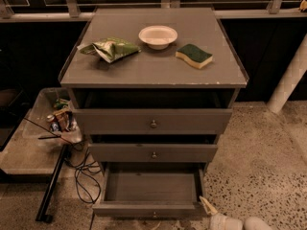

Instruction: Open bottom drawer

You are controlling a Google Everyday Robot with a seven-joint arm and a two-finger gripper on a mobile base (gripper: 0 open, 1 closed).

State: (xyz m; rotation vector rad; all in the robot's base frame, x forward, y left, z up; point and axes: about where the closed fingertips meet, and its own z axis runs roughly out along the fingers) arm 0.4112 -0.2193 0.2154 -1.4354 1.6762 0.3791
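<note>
A grey wooden cabinet (153, 75) with three drawers fills the middle of the camera view, standing on a speckled stone floor (259, 157) with a dark wall and pale railing behind it. The bottom drawer (151, 188), the lowest and narrowest of the three, is pulled well out toward the camera, so its inside shows from above; its small round knob (154, 215) sits at the centre of the front, near the lower edge of the view. Above it, the middle drawer (153, 153) and the top drawer (152, 121) stand further back, each with one knob. To the left, a low side table (24, 157) carries a clear bin (55, 119) of small items, with dark cables (84, 171) looped on the floor beside it. The tool (210, 208) enters at the bottom right, just beside the right front corner of the bottom drawer; whether it is apart or together cannot be told. On the worktop (153, 71) lie a crumpled green bag (110, 48) at left, a white bowl (158, 36) at the back centre, and a green and yellow sponge (194, 55) at right, all apart from each other.
</note>
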